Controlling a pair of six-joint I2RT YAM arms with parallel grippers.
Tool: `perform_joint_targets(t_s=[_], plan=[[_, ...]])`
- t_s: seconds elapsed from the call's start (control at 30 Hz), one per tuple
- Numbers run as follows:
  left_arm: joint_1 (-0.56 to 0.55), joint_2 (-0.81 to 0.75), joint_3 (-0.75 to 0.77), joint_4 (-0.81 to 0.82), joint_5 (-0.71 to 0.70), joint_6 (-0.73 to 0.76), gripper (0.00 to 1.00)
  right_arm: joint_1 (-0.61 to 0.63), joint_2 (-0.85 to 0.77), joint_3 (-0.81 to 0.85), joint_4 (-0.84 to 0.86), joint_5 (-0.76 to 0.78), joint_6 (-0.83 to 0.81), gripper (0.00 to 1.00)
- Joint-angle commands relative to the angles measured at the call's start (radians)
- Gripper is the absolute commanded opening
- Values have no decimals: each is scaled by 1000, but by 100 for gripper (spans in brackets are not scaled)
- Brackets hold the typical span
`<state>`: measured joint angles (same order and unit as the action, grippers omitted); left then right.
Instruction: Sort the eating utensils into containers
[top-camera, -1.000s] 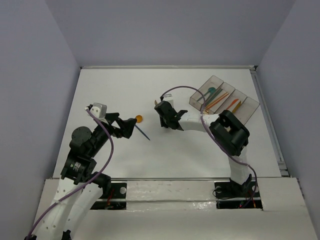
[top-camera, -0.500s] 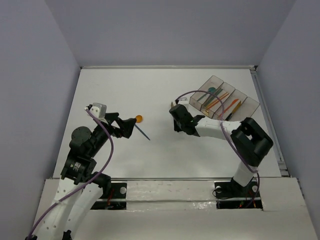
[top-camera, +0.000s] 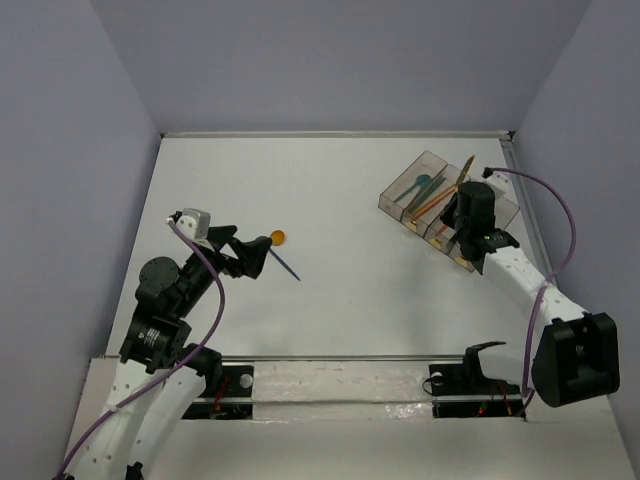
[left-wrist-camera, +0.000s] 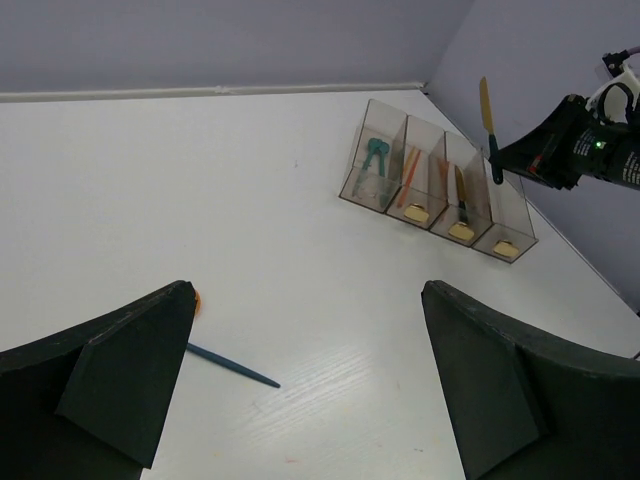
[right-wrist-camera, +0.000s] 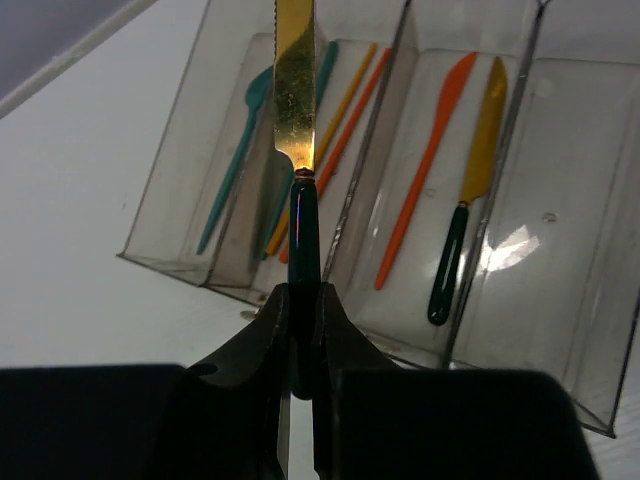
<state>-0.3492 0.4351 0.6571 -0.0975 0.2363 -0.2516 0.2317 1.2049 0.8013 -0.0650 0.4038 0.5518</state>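
Gold-bladed knife: from above, your right gripper grips it over the bins.
Left wrist: your left gripper is spread wide; a blue utensil lies on the table between its jaws.
Right wrist: jaws pinch the knife's green handle, blade ahead, bins beyond.

Count, this moment.
- Bins: four, joined in one row.
- Tools: two, my left tool and my right tool.
- Knife in my right tool: one, gold blade, dark green handle.
- In the bins: two teal pieces, two slim orange handles, one orange knife, one second gold knife.
- Loose on the table: one blue utensil, one orange piece, partly hidden.
- Utensils seen in all: nine.
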Motion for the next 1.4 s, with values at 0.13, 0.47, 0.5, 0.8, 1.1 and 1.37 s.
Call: perform_joint_targets(t_s=[0.13,0.47,0.5,0.8,1.1,1.37], plan=[[7,-3,29,44,26,3,99,-143,76,-8,30,-3,11,0],[7,7,30,48,34,2,99,-181,162,-19,54,-62,34,23],[7,7,30,50,34,2,99,-181,163,-19,54,-68,28,29],[7,8,30,51,32,0,99,-181,59,-13,54,-218,-18,60],[16,-2,35,41,-6,2,99,300,160,59,91,-290,-108,61],[25,-79,53,2,-199,-11,99,630,491,307,68,-214,-233,63]])
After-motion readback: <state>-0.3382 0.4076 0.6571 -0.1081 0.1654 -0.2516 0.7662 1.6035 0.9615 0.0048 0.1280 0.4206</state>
